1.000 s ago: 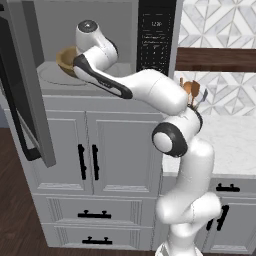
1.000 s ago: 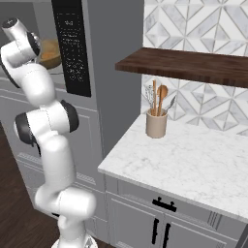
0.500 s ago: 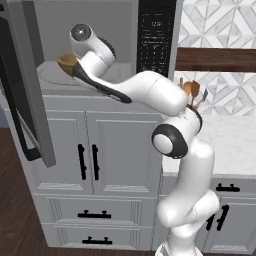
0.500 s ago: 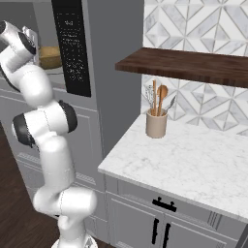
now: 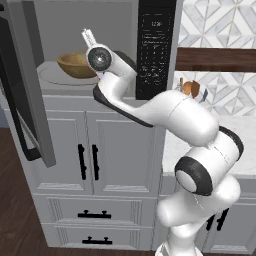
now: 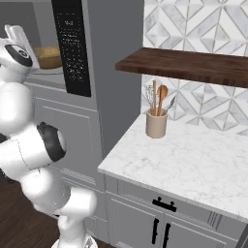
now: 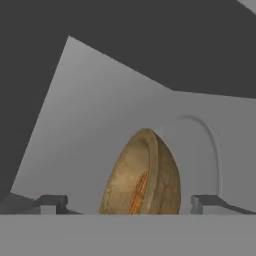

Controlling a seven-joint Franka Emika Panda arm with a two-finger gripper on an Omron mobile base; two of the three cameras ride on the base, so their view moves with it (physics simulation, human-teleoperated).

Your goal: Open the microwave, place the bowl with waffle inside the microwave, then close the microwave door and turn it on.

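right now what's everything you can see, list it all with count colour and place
microwave: one, grey, built in above the cabinets, black keypad panel on its right side
microwave door: one, grey frame with dark glass and a black bar handle, swung open to the left
turntable plate: one, pale grey, on the microwave floor
bowl with waffle: one, brown wood with an orange-brown waffle, resting on the turntable plate
cabinet doors: several, grey with black handles, below the microwave and under the counter
counter: one, white marble, right of the microwave
utensil crock: one, beige, holding wooden spoons, on the counter by the wall
shelf: one, dark wood, on the tiled wall above the crock
arm: one, white with dark joints
gripper: one, jaws open, in front of and above the bowl
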